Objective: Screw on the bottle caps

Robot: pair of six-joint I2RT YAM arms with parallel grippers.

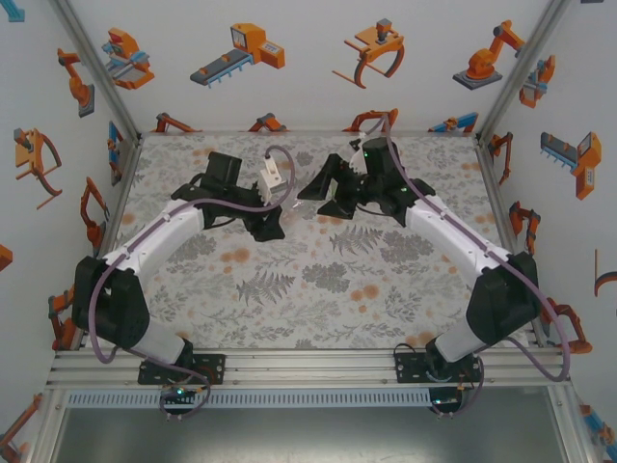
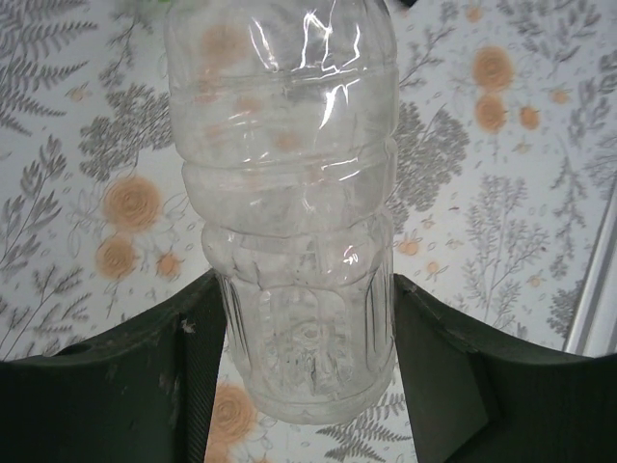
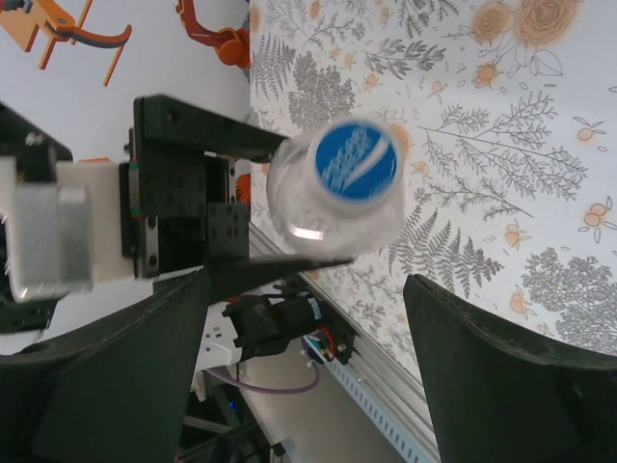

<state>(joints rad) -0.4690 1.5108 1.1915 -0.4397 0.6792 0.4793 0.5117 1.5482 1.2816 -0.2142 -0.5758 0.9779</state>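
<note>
A clear ribbed bottle (image 2: 299, 241) hangs above the table, and my left gripper (image 2: 308, 371) is shut on its lower body with a finger (image 2: 188, 367) pressing each side. In the right wrist view the same bottle (image 3: 323, 217) points its top at the camera, and a blue bottle cap (image 3: 355, 159) sits on its neck. My right gripper (image 3: 308, 367) is open, its fingertips short of the cap and nothing between them. In the top view the left gripper (image 1: 273, 220) and right gripper (image 1: 320, 188) face each other over the far middle of the table.
The patterned table (image 1: 318, 289) stretches toward the arm bases. White walls with orange robot prints stand at the back and both sides. An aluminium rail (image 3: 453, 424) runs along the table's near edge.
</note>
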